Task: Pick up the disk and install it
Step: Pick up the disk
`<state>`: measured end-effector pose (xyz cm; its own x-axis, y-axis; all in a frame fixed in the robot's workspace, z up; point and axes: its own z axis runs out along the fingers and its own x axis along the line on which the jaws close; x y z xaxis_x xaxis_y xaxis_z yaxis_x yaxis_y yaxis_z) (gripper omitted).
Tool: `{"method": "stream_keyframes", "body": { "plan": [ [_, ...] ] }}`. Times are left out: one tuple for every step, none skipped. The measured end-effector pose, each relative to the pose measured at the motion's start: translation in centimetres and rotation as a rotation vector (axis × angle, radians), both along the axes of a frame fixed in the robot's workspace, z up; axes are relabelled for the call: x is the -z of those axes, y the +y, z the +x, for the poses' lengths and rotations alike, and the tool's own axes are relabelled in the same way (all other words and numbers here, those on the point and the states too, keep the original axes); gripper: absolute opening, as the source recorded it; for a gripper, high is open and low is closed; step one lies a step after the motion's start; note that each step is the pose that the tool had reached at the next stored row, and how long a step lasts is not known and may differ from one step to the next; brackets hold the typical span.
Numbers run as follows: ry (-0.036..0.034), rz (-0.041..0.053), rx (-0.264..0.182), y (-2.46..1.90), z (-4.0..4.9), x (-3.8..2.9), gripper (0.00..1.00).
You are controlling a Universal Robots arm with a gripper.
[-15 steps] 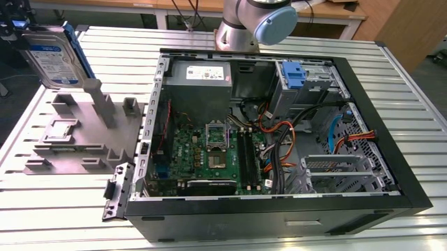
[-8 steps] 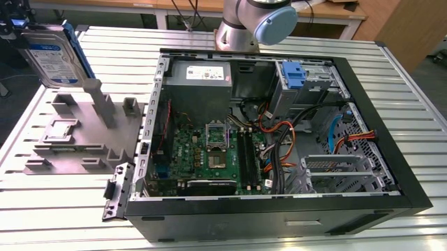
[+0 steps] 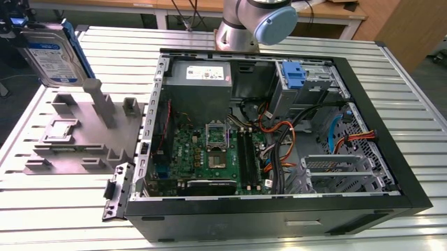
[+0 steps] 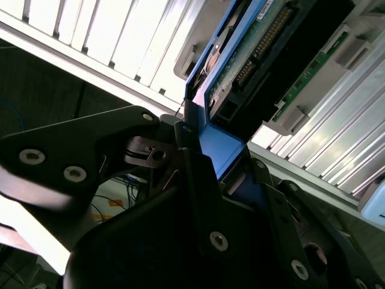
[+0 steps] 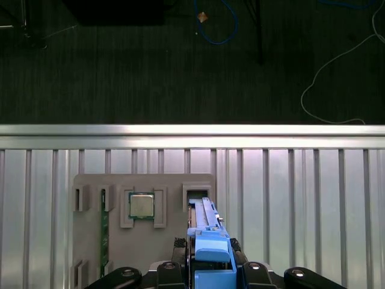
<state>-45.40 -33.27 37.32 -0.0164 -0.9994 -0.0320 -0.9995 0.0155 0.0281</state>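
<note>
So the slatted table (image 3: pixel 63 209) had bare room left along its edges. The open computer case (image 3: pixel 279 214), motherboard (image 3: pixel 209 151) and cables (image 3: pixel 283 141) inside, sat just beside the grey holder block (image 3: pixel 77 141). The disk (image 3: pixel 54 57) hung upright above that block, with the gripper (image 5: pixel 212 268) clamped tight on its blue carrier. A chip (image 5: pixel 141 205) sat in one of the block's pockets.

Bright overhead light glares off the ribbed metal surface (image 3: pixel 63 209) around the computer case (image 3: pixel 279 219), its interior shaded, while the floor (image 5: pixel 120 60) is dim and the gripper (image 4: pixel 219 159) near-black.
</note>
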Motion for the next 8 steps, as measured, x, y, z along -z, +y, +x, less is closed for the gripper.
{"method": "stream_keyframes", "body": {
  "plan": [
    [0.0000,0.0000,0.000,0.00,0.00,-0.02,0.37],
    [-0.0001,0.0000,0.000,0.00,0.00,-0.04,0.37],
    [0.0000,0.0000,0.000,0.00,0.00,-0.07,0.37],
    [0.0000,0.0000,0.000,0.00,0.00,-0.10,0.37],
    [-0.0001,0.0000,0.000,0.00,0.00,-0.12,0.37],
    [-0.0001,0.0000,0.000,0.00,0.00,-0.14,0.37],
    [0.0000,0.0000,0.000,0.00,0.00,-0.16,0.37],
    [-0.0001,0.0000,0.000,0.00,0.00,-0.18,0.37]
  ]
}}
